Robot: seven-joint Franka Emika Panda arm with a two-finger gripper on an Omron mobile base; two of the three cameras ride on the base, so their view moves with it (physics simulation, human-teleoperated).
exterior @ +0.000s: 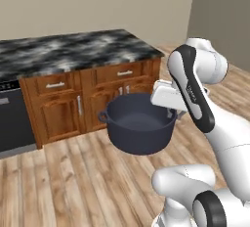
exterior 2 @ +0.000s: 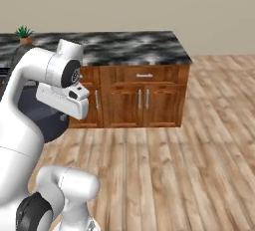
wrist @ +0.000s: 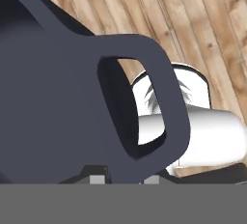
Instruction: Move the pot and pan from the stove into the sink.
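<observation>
Deep round dark blue-grey pot [exterior: 140, 129], two loop handles: carried in mid-air above wood floor [exterior: 73, 182], two-finger gripper [wrist: 124, 177] clamped on the rim beside one handle; transport step underway; next, reaching the sink.

Pot partly hidden, gripper largely out of sight

In the left base view the arm's white wrist is covering the right rim and right loop handle of the pot [exterior: 139, 130]; in the right base view the arm is hiding most of the pot [exterior 2: 50, 120], leaving a dark sliver showing. In the hand view the pot [wrist: 53, 97] is running off the left and top edges, and the gripper [wrist: 124, 179] fingertips are barely poking above the bottom band.
</observation>
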